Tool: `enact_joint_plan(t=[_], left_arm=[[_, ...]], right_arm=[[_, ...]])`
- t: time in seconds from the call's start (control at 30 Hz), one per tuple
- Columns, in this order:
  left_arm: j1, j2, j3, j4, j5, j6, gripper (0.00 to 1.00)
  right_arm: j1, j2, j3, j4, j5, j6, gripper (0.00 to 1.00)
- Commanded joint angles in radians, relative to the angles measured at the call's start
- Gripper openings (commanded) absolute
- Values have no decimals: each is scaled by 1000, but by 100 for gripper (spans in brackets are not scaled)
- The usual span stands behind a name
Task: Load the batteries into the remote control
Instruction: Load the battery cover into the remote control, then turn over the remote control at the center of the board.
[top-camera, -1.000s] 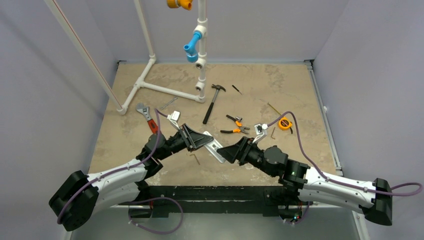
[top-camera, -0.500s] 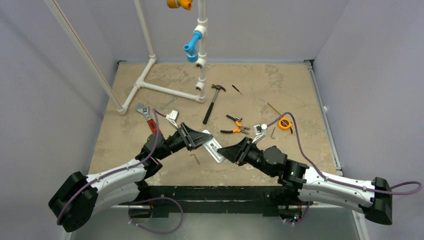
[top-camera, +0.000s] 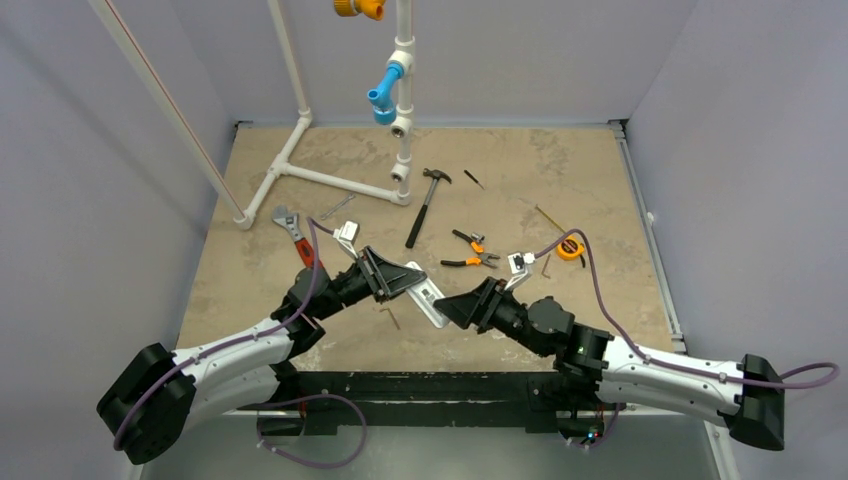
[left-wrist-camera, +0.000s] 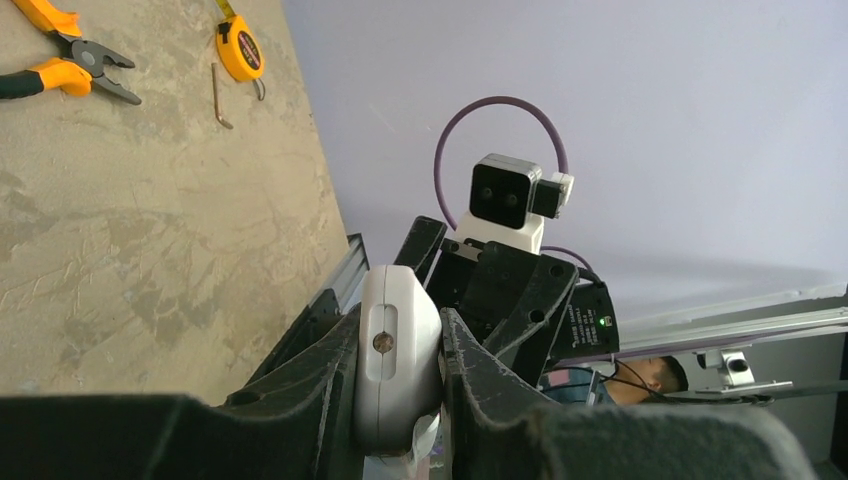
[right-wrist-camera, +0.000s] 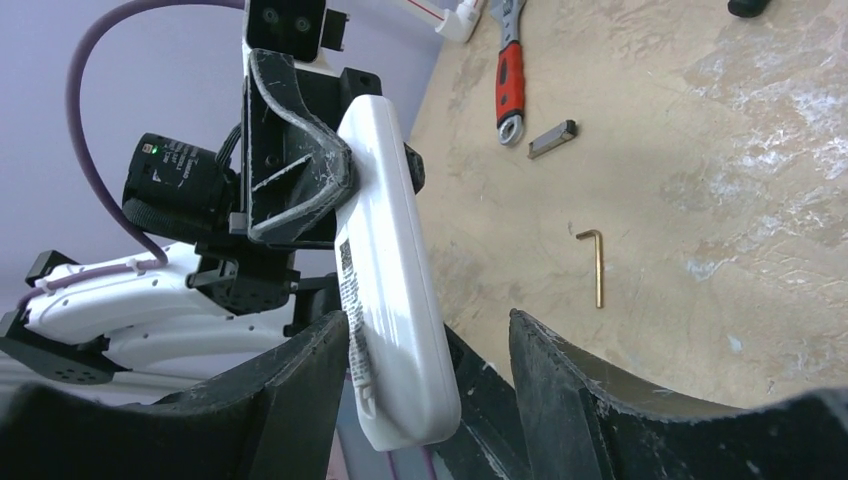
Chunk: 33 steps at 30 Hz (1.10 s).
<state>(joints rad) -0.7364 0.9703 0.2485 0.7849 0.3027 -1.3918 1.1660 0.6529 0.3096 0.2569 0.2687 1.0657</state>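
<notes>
Left wrist view: remote control (left-wrist-camera: 397, 368) was recorded clamped between the 2 fingers of the left tool (left-wrist-camera: 397, 325), raised above the surface (left-wrist-camera: 150, 200). Right tool (right-wrist-camera: 428, 322) was spread apart, the remote control's far end between its fingers; contact could not be told.

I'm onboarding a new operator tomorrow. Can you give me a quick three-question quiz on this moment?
1. True or false: the left gripper is shut on the remote control.
2. In the right wrist view, the right gripper is: A) shut on the remote control; B) open around the remote control's end; C) open, far from the remote control.
3. What colour is the handle of the wrench lying on the table?
Key: 1 true; 2 B; 3 red.
</notes>
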Motion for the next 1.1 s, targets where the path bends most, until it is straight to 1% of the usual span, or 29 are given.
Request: enact_joint_plan(t=[0.0,0.13,0.2,0.37,0.53,0.6,0.67,0.77,0.83,0.9,0.97,1.0,1.07], left_arm=[[-6,-12,28,85,22,20,0],[-6,-2,29,107,37,16,0],[-6,1,31,120,43,14,0],[-6,-7,25,119,44,14,0],[-6,-11,21,116,46,10,0],[-6,-14,20,110,45,11,0],[-6,-17,22,104,49,12,7],[-7,-23,24,91,53,14,30],[-6,-32,28,76,53,18,39],[-6,-51,35,43,52,26,46],[-6,-73,49,-14,48,40,59],[-5,-84,55,-46,44,49,62],[-5,-107,71,-105,35,66,74]], right_arm=[[3,-5,-46,186,-22,0,59],[2,28,-58,266,-56,0,59],[2,45,-57,295,-66,2,56],[2,89,-52,353,-92,11,41],[1,100,-53,368,-101,14,28],[2,99,-53,366,-105,11,20],[1,89,-52,361,-111,-4,15],[2,69,-39,319,-112,-33,9],[2,52,-31,288,-111,-50,0],[3,34,-26,258,-105,-61,0],[2,20,-25,248,-103,-71,0],[1,15,-24,244,-103,-78,0],[2,10,-18,230,-100,-88,0]])
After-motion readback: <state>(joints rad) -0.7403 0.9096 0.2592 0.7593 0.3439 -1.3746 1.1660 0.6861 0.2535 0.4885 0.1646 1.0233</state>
